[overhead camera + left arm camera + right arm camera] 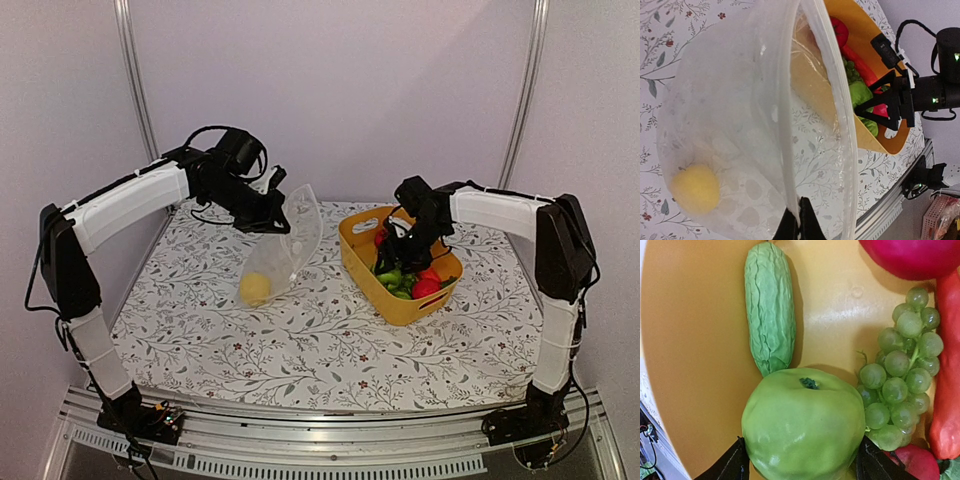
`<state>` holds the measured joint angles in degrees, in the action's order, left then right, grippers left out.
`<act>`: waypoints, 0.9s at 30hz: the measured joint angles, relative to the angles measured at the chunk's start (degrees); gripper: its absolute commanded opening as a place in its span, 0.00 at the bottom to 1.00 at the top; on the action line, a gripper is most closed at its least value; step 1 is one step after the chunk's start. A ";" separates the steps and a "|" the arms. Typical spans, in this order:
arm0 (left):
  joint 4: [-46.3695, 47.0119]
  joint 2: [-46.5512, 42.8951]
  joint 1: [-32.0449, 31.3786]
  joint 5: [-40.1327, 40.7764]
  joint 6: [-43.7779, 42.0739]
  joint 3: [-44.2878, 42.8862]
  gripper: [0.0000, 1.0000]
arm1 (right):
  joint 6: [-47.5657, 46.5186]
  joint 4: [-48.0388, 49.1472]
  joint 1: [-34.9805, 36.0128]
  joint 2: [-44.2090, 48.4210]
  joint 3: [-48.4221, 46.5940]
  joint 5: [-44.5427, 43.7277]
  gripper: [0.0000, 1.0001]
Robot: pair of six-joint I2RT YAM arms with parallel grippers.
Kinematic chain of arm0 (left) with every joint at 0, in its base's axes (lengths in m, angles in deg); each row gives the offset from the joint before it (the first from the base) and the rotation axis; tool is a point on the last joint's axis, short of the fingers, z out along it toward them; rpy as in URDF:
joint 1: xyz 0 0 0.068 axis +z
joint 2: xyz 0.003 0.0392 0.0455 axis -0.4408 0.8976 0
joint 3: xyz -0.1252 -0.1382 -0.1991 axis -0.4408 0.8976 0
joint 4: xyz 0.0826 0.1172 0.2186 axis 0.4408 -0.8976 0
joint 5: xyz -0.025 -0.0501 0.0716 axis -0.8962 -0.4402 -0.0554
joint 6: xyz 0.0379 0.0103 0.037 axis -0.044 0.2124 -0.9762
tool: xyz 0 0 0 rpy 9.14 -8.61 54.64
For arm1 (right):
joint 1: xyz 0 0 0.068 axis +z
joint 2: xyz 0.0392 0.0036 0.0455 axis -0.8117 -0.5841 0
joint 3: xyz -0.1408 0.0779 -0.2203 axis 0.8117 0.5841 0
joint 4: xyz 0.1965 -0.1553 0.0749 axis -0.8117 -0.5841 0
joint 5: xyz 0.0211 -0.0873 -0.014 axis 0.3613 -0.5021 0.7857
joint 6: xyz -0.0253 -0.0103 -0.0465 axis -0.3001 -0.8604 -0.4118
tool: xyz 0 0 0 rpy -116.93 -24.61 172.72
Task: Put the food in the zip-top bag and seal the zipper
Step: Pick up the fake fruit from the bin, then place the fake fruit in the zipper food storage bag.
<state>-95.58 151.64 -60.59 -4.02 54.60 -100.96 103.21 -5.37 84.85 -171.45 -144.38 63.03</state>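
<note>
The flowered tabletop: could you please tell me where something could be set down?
Free: the wide front strip of flowered tabletop, bordered by the arm bases, the clear dotted zip-top bag and yellow plastic tub. The gap between them is narrow. Crowded: inside the tub, toy food plus right gripper.

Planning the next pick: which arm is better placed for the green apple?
Right. The right end effector flanks the green apple in the yellow tub; the left end effector is shut on the bag rim.
</note>
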 measured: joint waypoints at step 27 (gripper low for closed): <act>-0.04 0.07 -0.02 -1.46 -0.57 0.70 0.00 | 3.13 18.56 9.55 15.39 -5.14 20.15 0.50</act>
<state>-95.62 151.70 -60.61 -5.48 54.03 -100.26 106.33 13.19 94.40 -156.07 -149.52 83.18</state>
